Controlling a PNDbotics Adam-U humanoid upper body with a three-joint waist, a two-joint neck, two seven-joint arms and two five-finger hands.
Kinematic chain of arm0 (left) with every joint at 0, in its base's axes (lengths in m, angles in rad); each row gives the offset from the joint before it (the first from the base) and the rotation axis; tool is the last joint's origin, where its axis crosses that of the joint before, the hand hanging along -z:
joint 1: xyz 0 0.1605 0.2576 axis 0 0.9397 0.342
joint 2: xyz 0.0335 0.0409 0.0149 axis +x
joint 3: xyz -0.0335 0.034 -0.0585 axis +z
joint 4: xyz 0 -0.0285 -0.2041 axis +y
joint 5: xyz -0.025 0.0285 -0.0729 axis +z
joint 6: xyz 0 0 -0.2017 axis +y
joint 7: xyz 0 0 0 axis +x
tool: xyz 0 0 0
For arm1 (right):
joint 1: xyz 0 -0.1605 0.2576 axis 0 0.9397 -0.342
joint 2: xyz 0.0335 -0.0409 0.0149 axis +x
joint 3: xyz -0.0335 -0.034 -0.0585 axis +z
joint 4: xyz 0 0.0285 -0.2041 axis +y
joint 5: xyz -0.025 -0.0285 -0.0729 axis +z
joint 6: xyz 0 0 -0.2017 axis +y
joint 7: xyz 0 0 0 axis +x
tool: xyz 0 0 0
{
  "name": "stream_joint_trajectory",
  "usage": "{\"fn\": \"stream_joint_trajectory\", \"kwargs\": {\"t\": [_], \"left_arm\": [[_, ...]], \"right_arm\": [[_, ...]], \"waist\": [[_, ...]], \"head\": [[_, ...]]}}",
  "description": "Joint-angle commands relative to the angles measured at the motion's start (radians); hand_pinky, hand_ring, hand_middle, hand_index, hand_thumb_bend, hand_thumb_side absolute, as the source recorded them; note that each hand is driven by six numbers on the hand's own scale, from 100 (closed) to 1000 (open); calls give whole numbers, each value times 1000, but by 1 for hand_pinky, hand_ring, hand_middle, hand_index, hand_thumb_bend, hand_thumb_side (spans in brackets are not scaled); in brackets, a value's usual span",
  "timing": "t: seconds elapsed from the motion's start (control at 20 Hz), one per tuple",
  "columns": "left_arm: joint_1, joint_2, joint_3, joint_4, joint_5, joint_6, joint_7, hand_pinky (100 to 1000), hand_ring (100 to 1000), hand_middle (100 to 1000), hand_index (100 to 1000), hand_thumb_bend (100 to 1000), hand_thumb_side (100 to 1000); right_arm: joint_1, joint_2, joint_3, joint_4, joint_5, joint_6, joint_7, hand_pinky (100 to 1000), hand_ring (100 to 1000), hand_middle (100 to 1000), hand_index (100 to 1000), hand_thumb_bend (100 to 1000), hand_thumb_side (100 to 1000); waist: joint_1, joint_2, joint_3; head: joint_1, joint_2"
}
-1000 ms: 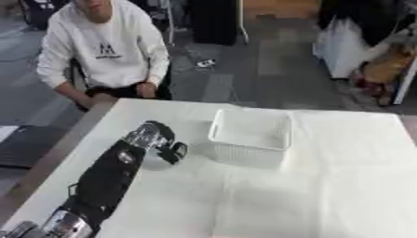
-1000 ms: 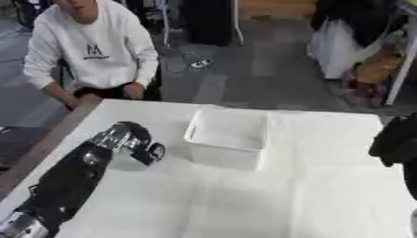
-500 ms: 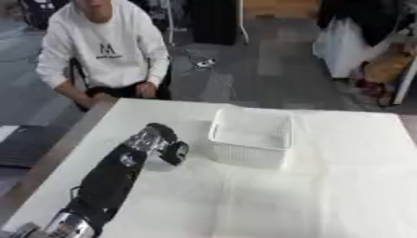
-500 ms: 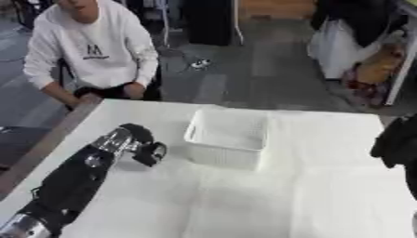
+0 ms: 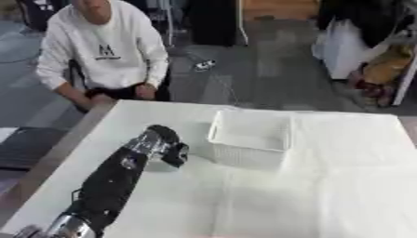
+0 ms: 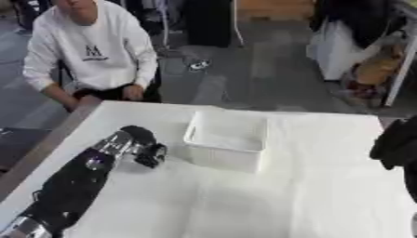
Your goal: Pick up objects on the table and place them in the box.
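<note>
White cloth covered the table (image 5: 326,195), and on it stood the white box (image 5: 251,139) — a mesh-walled basket, upright, its inside showing nothing that could be made out. The robot's left hand (image 5: 167,148) lay just to the left of the box, apart from it, with a strip of bare cloth between the box's near-left wall and the fingers (image 5: 177,157). Those fingers were curled down and inward toward the table; whether they closed on anything could not be told, as no separate object showed under or between them. The black forearm (image 5: 110,186) ran back from the hand toward the lower left corner, with silver at the wrist just behind the fingers.

Beyond the fingers, past the far table edge, a person in a white sweatshirt (image 5: 102,51) sat with hands on knees, touching nothing on the table.

Only the right eye view showed the right hand (image 6: 395,145) — a dark mass at the right edge, well apart from the box, its fingers not readable. The left eye view had bare cloth on that side instead.
</note>
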Motion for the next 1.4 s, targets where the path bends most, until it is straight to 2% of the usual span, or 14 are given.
{"fn": "stream_joint_trajectory", "kwargs": {"t": [0.05,0.1,0.15,0.2,0.25,0.3,0.45,0.6,0.95,1.1,1.2,1.3,1.35,1.4], "left_arm": [[-12,10,10,2,-10,8,1,173,391,580,636,465,932],[-11,10,11,4,-12,10,-2,149,368,539,599,382,826],[-10,10,11,5,-14,14,-5,136,354,513,573,346,781],[-9,9,12,6,-16,17,-7,111,325,473,532,232,720],[-7,9,12,7,-17,20,-9,119,335,485,544,270,739],[-6,8,13,8,-19,23,-9,100,301,435,491,100,668],[-2,6,15,9,-13,28,10,100,259,372,434,100,638],[2,4,14,7,-10,17,62,100,178,274,342,100,706],[5,8,21,21,-22,-4,184,100,155,256,302,100,714],[2,10,29,25,-5,3,215,100,209,311,363,100,709],[-1,12,27,25,5,4,230,119,350,433,448,151,807],[-2,12,22,28,9,-12,229,359,555,634,653,332,848],[-2,11,19,31,7,-26,223,485,685,769,779,348,854],[-1,10,16,32,4,-46,217,577,746,820,843,335,833]], "right_arm": [[-9,-3,-7,-19,-2,-108,110,100,382,372,486,100,872],[-8,-3,-7,-19,-2,-108,110,100,382,372,486,100,872],[-8,-3,-7,-19,-2,-108,110,100,382,372,486,100,872],[-8,-3,-7,-18,-2,-108,111,100,382,372,486,100,872],[-8,-3,-8,-18,-2,-108,111,100,382,372,486,100,872],[-7,-3,-8,-18,-2,-108,111,100,381,371,485,100,872],[-6,-3,-9,-17,-4,-106,111,100,381,371,485,100,872],[-6,-2,-9,-17,-5,-106,112,100,381,371,485,100,872],[-5,-3,-10,-15,-6,-106,115,100,381,371,485,100,874],[-5,-3,-11,-14,-6,-106,115,100,381,371,485,100,874],[-6,-3,-10,-14,-7,-107,116,100,381,371,485,100,874],[-6,-3,-10,-13,-7,-107,117,100,381,371,485,100,874],[-6,-2,-10,-13,-7,-107,117,100,381,371,485,100,874],[-6,-2,-10,-13,-8,-107,118,100,381,371,485,100,874]], "waist": [[-1,-8,-1],[-1,-9,-1],[-1,-9,0],[-1,-9,0],[-1,-9,0],[-2,-9,0],[-2,-9,1],[-2,-9,1],[-3,-9,2],[-3,-10,4],[-3,-10,5],[-4,-10,5],[-4,-10,4],[-4,-10,4]], "head": [[9,-11],[9,-11],[10,-11],[9,-11],[10,-11],[10,-11],[10,-10],[10,-12],[12,-13],[11,-13],[10,-12],[10,-13],[10,-14],[10,-14]]}}
